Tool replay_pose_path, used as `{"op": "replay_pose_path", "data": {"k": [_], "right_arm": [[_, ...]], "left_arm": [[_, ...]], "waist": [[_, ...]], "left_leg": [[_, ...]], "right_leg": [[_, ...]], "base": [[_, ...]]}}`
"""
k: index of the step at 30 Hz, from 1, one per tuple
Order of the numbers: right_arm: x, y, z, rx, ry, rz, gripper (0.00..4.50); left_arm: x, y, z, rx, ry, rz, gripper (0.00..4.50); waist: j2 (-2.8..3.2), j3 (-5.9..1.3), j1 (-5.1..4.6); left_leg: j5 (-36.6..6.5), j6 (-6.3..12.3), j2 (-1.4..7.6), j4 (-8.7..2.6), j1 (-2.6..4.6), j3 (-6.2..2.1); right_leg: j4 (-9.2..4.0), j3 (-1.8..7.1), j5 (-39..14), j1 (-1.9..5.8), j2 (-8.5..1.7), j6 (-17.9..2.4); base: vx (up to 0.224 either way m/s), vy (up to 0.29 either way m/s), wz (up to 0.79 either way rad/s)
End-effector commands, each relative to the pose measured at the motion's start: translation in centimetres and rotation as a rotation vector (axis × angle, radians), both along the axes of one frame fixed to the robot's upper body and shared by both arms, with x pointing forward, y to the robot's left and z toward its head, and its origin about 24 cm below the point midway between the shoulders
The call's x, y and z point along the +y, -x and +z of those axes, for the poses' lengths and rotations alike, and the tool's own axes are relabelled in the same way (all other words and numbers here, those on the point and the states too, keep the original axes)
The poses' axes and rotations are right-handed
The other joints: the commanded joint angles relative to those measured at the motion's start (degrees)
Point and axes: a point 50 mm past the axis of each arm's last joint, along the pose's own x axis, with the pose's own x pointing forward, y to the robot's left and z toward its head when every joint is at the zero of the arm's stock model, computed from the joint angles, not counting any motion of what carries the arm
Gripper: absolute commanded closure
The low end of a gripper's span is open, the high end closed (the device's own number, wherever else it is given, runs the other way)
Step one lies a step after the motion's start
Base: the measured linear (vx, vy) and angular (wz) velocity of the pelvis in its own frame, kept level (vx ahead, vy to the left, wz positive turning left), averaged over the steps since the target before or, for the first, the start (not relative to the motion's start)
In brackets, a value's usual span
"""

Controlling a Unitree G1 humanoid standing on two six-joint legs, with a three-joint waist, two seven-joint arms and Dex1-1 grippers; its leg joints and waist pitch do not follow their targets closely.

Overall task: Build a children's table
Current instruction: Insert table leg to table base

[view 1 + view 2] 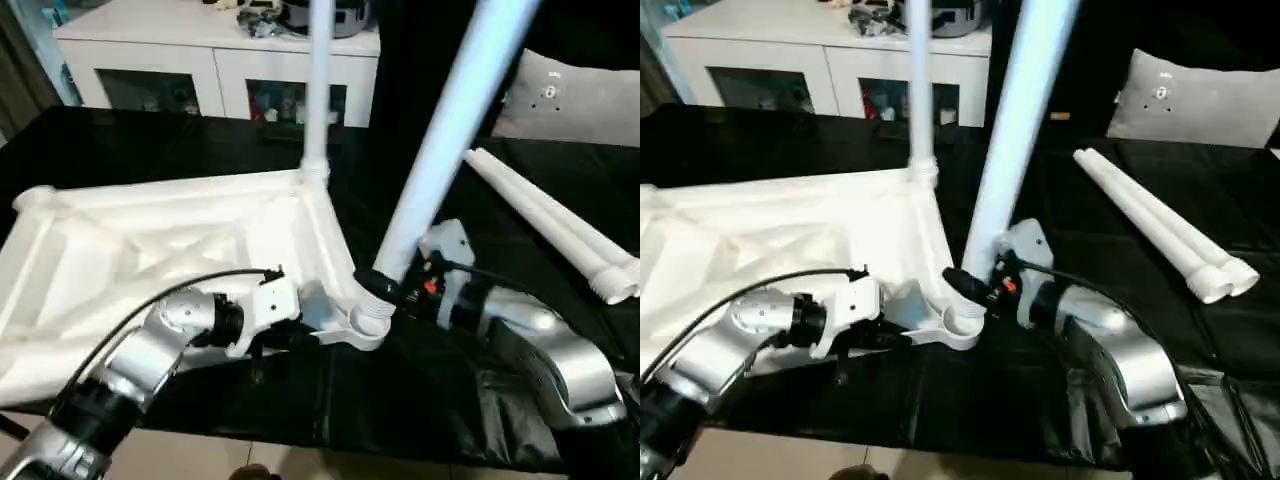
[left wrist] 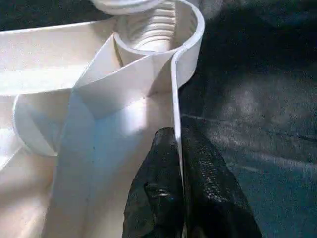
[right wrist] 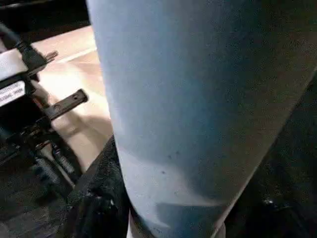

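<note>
In the left eye view, your table top [image 1: 150, 240] lay ribs-up across the left and centre of the frame on the black counter [image 1: 450, 420]. One leg [image 1: 320, 80] stood upright in the far corner socket at top centre. Your right claw [image 1: 378, 287] gripped a second leg [image 1: 450, 130], tilted, just above the near corner socket [image 1: 367, 322]. Two spare legs [image 1: 550, 225] lay at right, below the grey cushion [image 1: 570, 95].

In the left wrist view, your left claw [image 2: 179, 173] was pinched shut on the top's thin rim.

In the right wrist view, the held leg [image 3: 198, 99] loomed large, with one black finger [image 3: 99, 198] pressed against it.
</note>
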Motion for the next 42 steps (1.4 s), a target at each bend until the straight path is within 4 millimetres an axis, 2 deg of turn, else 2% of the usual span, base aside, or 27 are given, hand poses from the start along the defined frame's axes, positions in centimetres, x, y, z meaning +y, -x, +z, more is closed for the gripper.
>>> {"op": "replay_pose_path", "data": {"k": [1, 4, 8, 10, 15, 26, 32, 33, 35, 36, 38, 42], "right_arm": [[-0.1, -0.2, 0.1, 0.023, 0.007, 0.015, 2.58], [-0.2, -0.3, -0.1, 0.040, 0.020, 0.037, 2.58], [-0.1, 0.4, -0.7, 0.079, 0.052, 0.094, 2.58], [0.0, 0.6, -0.8, 0.091, 0.054, 0.099, 2.58], [0.0, 0.5, -0.7, 0.093, 0.043, 0.100, 2.58], [0.2, 0.0, -2.2, 0.113, 0.023, 0.072, 2.58], [-0.3, 0.3, -3.2, 0.160, -0.045, 0.044, 2.59], [-0.7, 0.4, -3.7, 0.178, -0.077, 0.018, 2.59], [-0.8, 0.5, -3.8, 0.183, -0.089, 0.009, 2.59], [-1.2, 0.7, -4.4, 0.197, -0.132, -0.026, 2.59], [-1.5, 0.9, -4.7, 0.205, -0.159, -0.049, 2.59], [-1.6, 2.0, -5.5, 0.189, -0.220, -0.087, 2.59]], "left_arm": [[-0.2, -0.4, 0.3, -0.022, -0.010, -0.050, 4.50], [-0.1, -1.0, 0.5, -0.041, -0.018, -0.058, 4.50], [0.0, -1.5, 0.6, -0.039, -0.019, -0.063, 4.50], [0.1, -1.5, 0.5, -0.027, -0.015, -0.069, 4.50], [0.1, -1.5, 0.4, -0.017, -0.010, -0.087, 4.50], [-0.2, -1.5, 0.6, -0.018, -0.003, -0.120, 4.50], [-0.2, -1.7, 0.9, -0.019, 0.022, -0.099, 4.50], [-0.1, -1.8, 1.0, -0.016, 0.031, -0.088, 4.50], [-0.1, -1.8, 0.9, -0.015, 0.033, -0.086, 4.50], [-0.1, -1.8, 1.0, -0.013, 0.041, -0.075, 4.50], [-0.1, -1.9, 1.0, -0.013, 0.045, -0.069, 4.50], [-0.1, -2.1, 1.1, -0.016, 0.062, -0.043, 4.50]], "waist": [[-0.53, -3.03, -0.06], [-0.71, -3.16, 0.23], [-0.65, -3.09, 0.73], [-0.44, -3.11, 0.91], [-0.52, -2.99, 0.93], [-0.39, -3.02, 0.94], [-0.16, -3.00, 0.99], [0.10, -2.99, 1.03], [-0.04, -3.01, 0.98], [0.24, -3.00, 1.01], [0.15, -3.03, 1.12], [0.52, -3.00, 1.30]], "left_leg": [[-8.90, -0.22, 3.49, -4.58, 1.52, -0.77], [-7.14, 0.25, 3.47, -4.39, 1.40, -0.65], [-7.97, -0.02, 3.66, -4.45, 1.48, -0.54], [-8.06, -0.23, 3.73, -4.45, 1.55, -0.49], [-9.77, -1.12, 3.85, -4.65, 1.62, -0.41], [-9.96, -1.34, 3.89, -4.70, 1.66, -0.34], [-10.70, -1.41, 3.88, -4.79, 1.55, -0.40], [-11.23, -1.55, 3.90, -4.85, 1.60, -0.46], [-11.83, -1.67, 3.91, -4.89, 1.62, -0.45], [-12.01, -1.76, 3.92, -4.93, 1.62, -0.49], [-12.32, -1.64, 4.01, -4.95, 1.65, -0.49], [-12.55, -1.53, 4.01, -5.02, 1.60, -0.55]], "right_leg": [[-4.38, 2.37, 1.36, 0.91, -4.92, -11.10], [-4.09, 2.35, 4.02, 0.95, -4.98, -11.16], [-4.25, 2.43, 2.57, 0.92, -5.19, -10.82], [-4.20, 2.41, 2.87, 0.79, -5.17, -10.84], [-4.41, 2.49, 0.57, 0.75, -5.28, -10.83], [-4.38, 2.43, 1.20, 0.66, -5.23, -11.22], [-4.44, 2.43, 1.36, 0.72, -5.30, -11.51], [-4.46, 2.42, 0.88, 0.69, -5.34, -11.58], [-4.52, 2.40, 0.63, 0.70, -5.35, -11.82], [-4.53, 2.41, 0.50, 0.67, -5.32, -11.78], [-4.56, 2.47, 1.05, 0.69, -5.41, -11.95], [-4.60, 2.40, 1.33, 0.62, -5.37, -11.86]], "base": [[0.000, 0.000, 0.00], [0.000, 0.000, 0.00], [0.000, 0.000, 0.00], [0.000, 0.000, 0.00], [0.000, 0.000, 0.00], [0.000, 0.000, 0.00], [0.000, 0.000, 0.00], [0.000, 0.000, 0.00], [0.000, 0.000, 0.00], [0.000, 0.000, 0.00], [0.000, 0.000, 0.00], [0.000, 0.000, 0.00]]}}
